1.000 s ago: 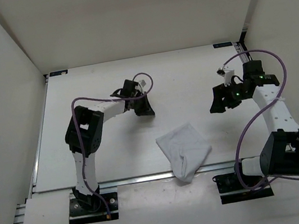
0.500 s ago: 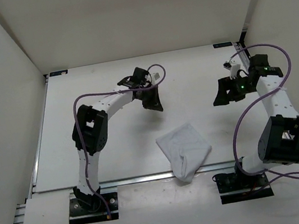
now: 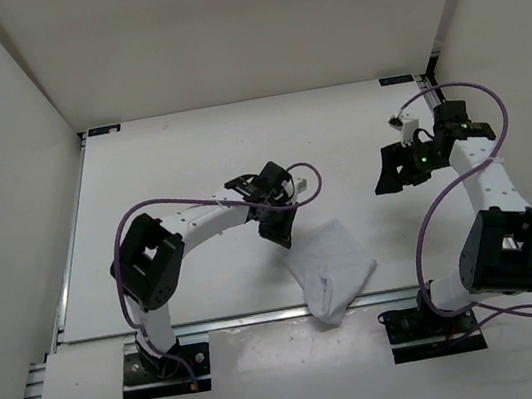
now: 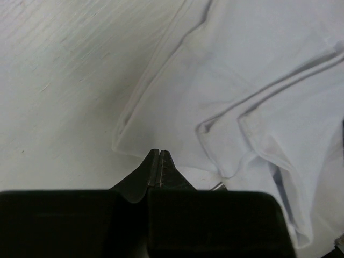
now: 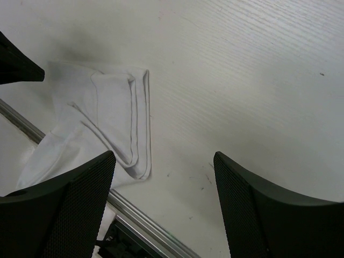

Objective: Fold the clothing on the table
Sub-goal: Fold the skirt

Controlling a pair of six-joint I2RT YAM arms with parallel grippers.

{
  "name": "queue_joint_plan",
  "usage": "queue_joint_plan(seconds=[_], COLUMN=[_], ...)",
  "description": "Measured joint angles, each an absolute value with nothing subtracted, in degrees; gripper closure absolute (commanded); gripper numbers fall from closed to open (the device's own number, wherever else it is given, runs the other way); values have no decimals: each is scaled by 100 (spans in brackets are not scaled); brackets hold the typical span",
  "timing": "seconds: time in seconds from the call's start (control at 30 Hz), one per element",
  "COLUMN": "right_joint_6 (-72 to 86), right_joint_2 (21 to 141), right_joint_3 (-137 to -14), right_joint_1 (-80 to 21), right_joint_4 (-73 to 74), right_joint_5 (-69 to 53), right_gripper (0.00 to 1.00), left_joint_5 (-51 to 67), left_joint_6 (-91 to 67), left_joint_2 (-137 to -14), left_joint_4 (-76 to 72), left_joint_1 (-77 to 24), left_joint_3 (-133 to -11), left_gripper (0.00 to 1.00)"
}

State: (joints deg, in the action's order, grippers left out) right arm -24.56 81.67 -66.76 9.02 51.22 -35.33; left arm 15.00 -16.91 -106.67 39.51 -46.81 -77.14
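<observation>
The clothing is a white folded piece lying near the table's front edge, with one end drooping over the rail. My left gripper is shut and holds nothing; its tips hover at the clothing's far left corner. In the left wrist view the closed tips reach just over the fabric's edge. My right gripper hangs open above bare table, to the right of and beyond the clothing. The right wrist view shows its jaws wide apart, with the clothing lying to the left.
An aluminium rail runs along the table's front edge, with both arm bases just past it. White walls close in the left, back and right sides. Purple cables loop off both arms.
My left arm has swung forward and to the right, bringing its shut gripper down to the clothing's far left corner. The right gripper shifted only slightly and stayed open.
</observation>
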Motion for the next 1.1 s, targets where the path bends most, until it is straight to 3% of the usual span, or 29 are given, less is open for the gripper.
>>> queue_joint_plan(seconds=[0.37,1.1], right_joint_6=[-2471,-2469], right_joint_2=[8167,8184], right_joint_3=[-7072,-7159], right_joint_1=[899,928], right_joint_4=[5170,5266], right_joint_5=[-3334,-3118], right_gripper=[21,20], left_joint_5=[1135,1636], left_joint_6=[-1723,-1885], left_joint_2=[-11032,-11627], left_joint_4=[3575,3487], left_joint_1=[-4703,-4711], left_joint_3=[-7487,-7994], left_gripper=[100,100])
